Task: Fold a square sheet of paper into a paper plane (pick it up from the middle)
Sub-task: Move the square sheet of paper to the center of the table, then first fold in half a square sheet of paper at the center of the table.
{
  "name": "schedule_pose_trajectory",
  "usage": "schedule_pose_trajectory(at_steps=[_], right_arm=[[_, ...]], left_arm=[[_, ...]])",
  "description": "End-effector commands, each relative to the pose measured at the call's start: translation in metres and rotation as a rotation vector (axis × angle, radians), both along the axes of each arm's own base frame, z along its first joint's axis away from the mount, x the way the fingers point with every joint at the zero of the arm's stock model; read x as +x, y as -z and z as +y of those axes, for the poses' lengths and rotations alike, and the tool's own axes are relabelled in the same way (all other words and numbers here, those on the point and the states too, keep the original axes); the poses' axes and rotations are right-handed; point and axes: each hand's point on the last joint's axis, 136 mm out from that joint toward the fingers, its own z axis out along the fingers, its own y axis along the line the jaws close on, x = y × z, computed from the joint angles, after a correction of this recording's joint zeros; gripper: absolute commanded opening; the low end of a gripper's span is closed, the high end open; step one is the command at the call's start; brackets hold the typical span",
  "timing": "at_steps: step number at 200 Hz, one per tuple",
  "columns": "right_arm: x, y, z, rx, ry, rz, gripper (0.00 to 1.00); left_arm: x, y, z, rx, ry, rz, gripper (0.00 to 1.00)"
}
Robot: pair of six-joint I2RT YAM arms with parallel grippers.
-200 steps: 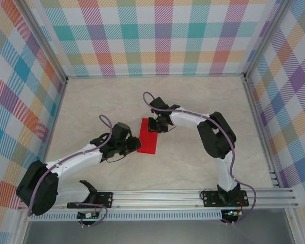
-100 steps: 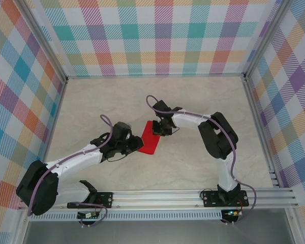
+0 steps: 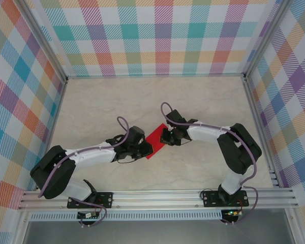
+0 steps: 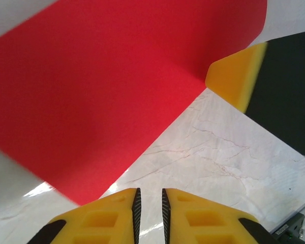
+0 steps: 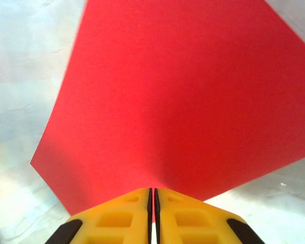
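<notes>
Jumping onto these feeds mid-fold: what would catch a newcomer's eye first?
The bright red sheet of paper stands out at the middle of the pale table, between the two arms. The right gripper is shut on one edge of it, and the sheet fans out in front of that wrist camera. The left gripper sits just beside a corner, jaws nearly together with nothing between them.
</notes>
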Motion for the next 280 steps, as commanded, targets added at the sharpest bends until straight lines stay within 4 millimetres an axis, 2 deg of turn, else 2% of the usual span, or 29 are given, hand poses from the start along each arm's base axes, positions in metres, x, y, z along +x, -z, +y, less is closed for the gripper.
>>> schedule_pose_trajectory(at_steps=[1,56,89,174,280], right_arm=[[0.000,-0.010,0.008,0.108,-0.031,-0.031,0.12],[-0.006,0.007,0.007,0.138,-0.048,0.016,0.07],[-0.005,0.011,0.008,0.140,-0.063,0.020,0.05],[-0.007,0.028,0.005,0.118,-0.074,0.049,0.04],[-0.008,0.040,-0.004,0.087,-0.078,0.049,0.03]], left_arm=[[0.009,-0.011,-0.020,-0.040,0.014,-0.040,0.18],[0.018,0.006,-0.027,0.004,0.010,-0.025,0.11],[0.021,0.015,-0.029,0.024,0.013,-0.021,0.09],[0.030,0.020,-0.044,0.027,0.042,-0.013,0.08],[0.021,0.056,-0.016,0.172,0.015,0.039,0.07]])
